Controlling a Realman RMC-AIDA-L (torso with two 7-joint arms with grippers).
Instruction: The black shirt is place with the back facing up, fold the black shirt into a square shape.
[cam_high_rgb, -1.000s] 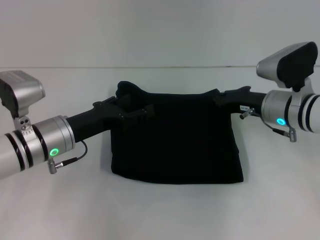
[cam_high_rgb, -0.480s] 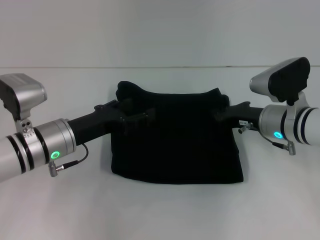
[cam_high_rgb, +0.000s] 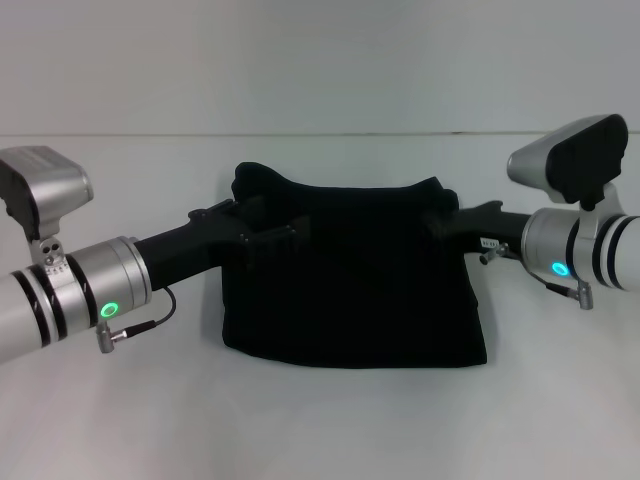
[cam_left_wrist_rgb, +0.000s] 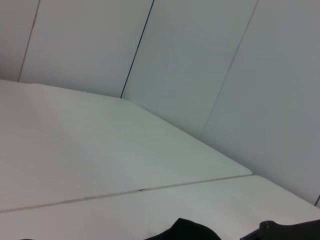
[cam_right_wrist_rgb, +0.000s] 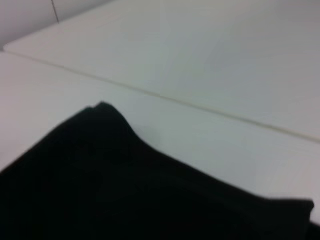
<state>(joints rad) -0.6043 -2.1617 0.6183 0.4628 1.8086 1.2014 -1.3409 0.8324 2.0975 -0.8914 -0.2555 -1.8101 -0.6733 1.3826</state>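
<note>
Black shirt folded on the white bench, a pincer at each far corner.

The black shirt (cam_high_rgb: 352, 275) lies as a rough rectangle at the middle of the bench (cam_high_rgb: 320, 420), its far edge bunched up. The left pincer (cam_high_rgb: 262, 228) sits over the shirt's far left corner and the right pincer (cam_high_rgb: 447, 218) at its far right corner; the left is open and the right is shut, but black against black fabric, so I cannot tell whether the right is clamped on cloth.
</note>
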